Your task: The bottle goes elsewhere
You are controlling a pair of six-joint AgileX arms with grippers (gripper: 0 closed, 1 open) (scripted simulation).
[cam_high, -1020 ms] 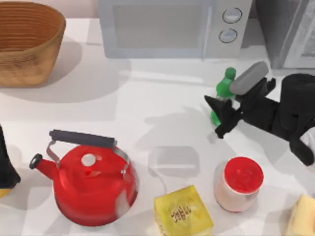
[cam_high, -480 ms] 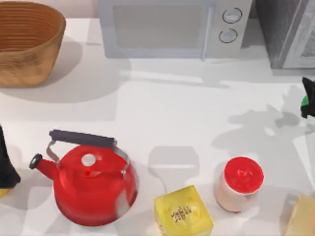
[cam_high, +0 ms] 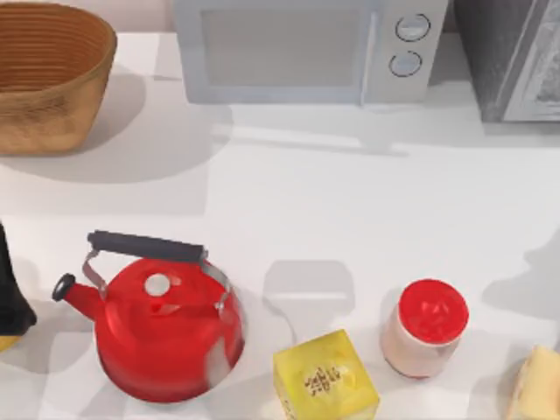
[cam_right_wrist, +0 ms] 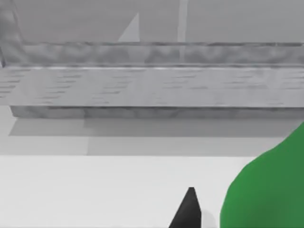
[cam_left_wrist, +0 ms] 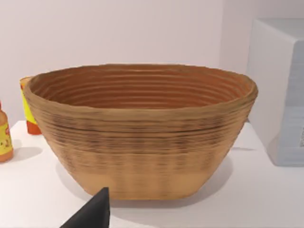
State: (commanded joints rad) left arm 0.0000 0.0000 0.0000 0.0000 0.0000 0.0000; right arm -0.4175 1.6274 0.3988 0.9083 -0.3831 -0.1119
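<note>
The right gripper (cam_right_wrist: 190, 209) shows in the right wrist view as one dark fingertip. The bottle (cam_right_wrist: 268, 183) sits close against that fingertip as a large green mass, so it is judged to be clenched between the fingers; the second finger is hidden, so the grasp is inferred, not confirmed.

Step in hand, as a judgement: transport. The bottle is off the table area covered by the top view and rides with the right gripper, which faces a grey appliance (cam_right_wrist: 152, 80) standing ahead of it beyond a strip of white tabletop (cam_right_wrist: 95, 190).

Next move: bring the bottle over its destination, lower it upright until the base meets the surface, then part the fingers. The destination cannot be identified from the task wording.

Arm pose: the right wrist is held roughly level, with its camera looking along the tabletop towards the appliance front.

The left arm (cam_high: 10, 297) is parked at the left edge of the top view, beside the red kettle (cam_high: 162, 328). Its fingertip (cam_left_wrist: 92, 211) points at the woven basket (cam_left_wrist: 142, 128). Whether the left fingers are parted cannot be told.
</note>
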